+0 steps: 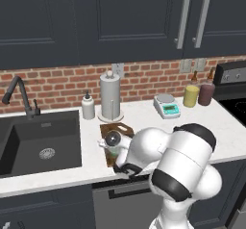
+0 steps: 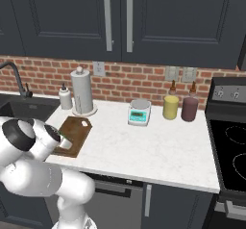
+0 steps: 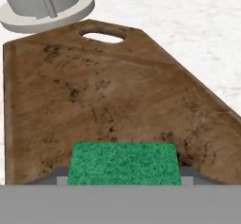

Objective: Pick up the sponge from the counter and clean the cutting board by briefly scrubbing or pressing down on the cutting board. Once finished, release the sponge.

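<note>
Left base view: the arm was folded low over the desk (image 1: pixel 144 112), its hand directly above the cutting board (image 1: pixel 115 128), which lay between the sink (image 1: pixel 41 144) and the kitchen scale (image 1: pixel 166 106), in front of the paper towel holder (image 1: pixel 110 98). The arm's own body covered most of the board and the fingers. Judgement: with the working point masked, a shift of the board toward the desk's front edge would go unseen from this side.

Right base view: the board's handle hole faced the wall and its near end was partly hidden behind the arm. A green patch at the hand may have been the sponge (image 2: pixel 63 139), though it was too small to confirm. The board's near end lay close to the front edge. Judgement: a hard push along the surface could slide it off.

Hand view: the sponge's green top sat at the bottom of the frame, between the fingers and over the board's stained near end. The fingers appeared to be pinching the sponge; their tips were barely visible. Whether the sponge touched the wood could not be determined. Judgement: releasing it while aloft would leave the board unscrubbed; pressing off-centre might twist the sponge out of the grip.
</note>
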